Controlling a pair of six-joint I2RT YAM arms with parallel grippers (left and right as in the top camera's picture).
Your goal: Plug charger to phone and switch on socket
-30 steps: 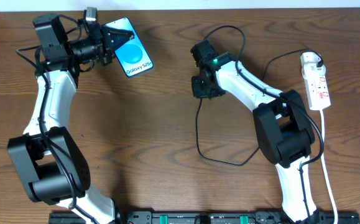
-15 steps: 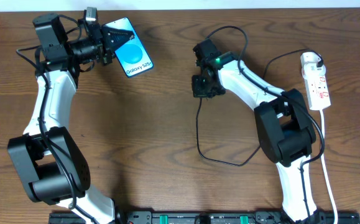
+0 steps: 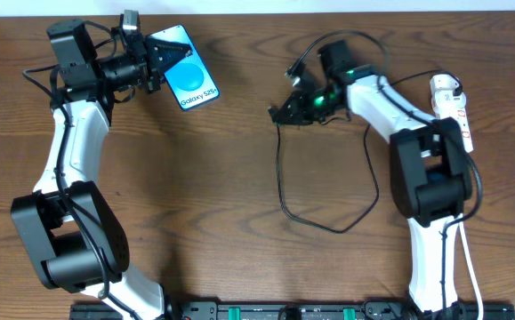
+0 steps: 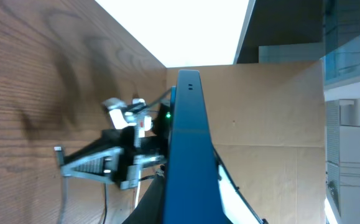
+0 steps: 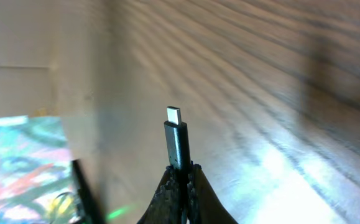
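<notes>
The phone point(image 3: 190, 78) with its cyan lit screen is held tilted above the table at the back left by my left gripper point(image 3: 155, 64), which is shut on its upper end. In the left wrist view the phone point(image 4: 189, 155) shows edge-on as a blue slab between the fingers. My right gripper point(image 3: 285, 113) is shut on the charger's black connector tip point(image 5: 176, 142), which points upward with its metal end free. The charger's thin black cable point(image 3: 284, 191) loops down over the table. The white socket point(image 3: 453, 116) lies at the right edge.
The socket's white cord point(image 3: 469, 267) runs down the right side toward the front. A black rail point(image 3: 284, 311) lines the front edge. A white wall strip lies behind the table's far edge.
My right arm has swung and turned, lifting the charger tip so the gripper now points left toward the phone. The left arm and phone have not moved.
</notes>
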